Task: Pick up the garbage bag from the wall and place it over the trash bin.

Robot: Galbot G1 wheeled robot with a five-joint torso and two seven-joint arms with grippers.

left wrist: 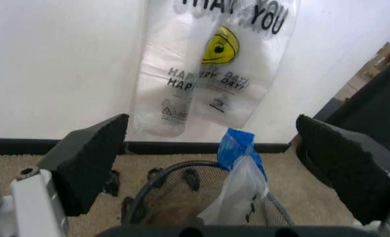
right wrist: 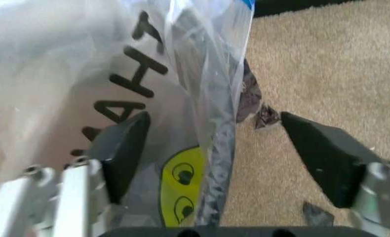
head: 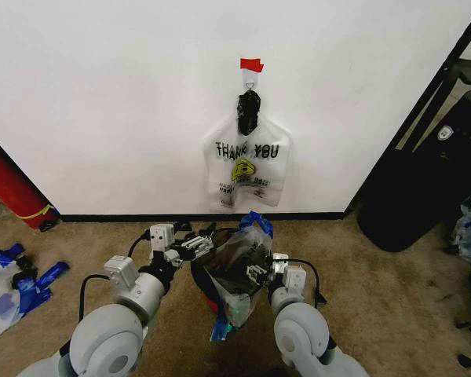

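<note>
Head view: both arms reach fwd & down toward the trash bin [head: 220, 275], which sits on the carpet [head: 377, 314] close to the wall [head: 102, 94], between the two grippers. Left gripper [head: 195, 245] sits at the bin's left rim, forearm angled in from the near left; right gripper [head: 259, 272] sits at the bin's right side, forearm coming up from the near right.

The garbage bag [head: 239, 271] is draped in and over the bin: clear plastic, one blue handle tip standing up at the far rim, another trailing down the near side by the red base.

A second clear bag, the "THANK YOU" bag [head: 247, 169], hangs on the wall from a hook [head: 250, 78] under a strip of red tape [head: 251, 64], just above the black baseboard [head: 141, 217].

Left wrist view: left fingers [left wrist: 93, 163] are wide apart, nothing between them; past them the bin rim [left wrist: 181, 170] and the blue-tipped bag [left wrist: 238, 182], w/ the hanging bag [left wrist: 208, 64] beyond.

Right wrist view: right fingers [right wrist: 122, 148] also spread apart, straddling the bag's plastic [right wrist: 169, 128] w/o clamping it; black lettering & yellow logo show close up. Whether a pad touches the film, can't tell.

Far right stands a large black bin [head: 424, 188]; other bags lie on the carpet at near left [head: 8, 290].
</note>
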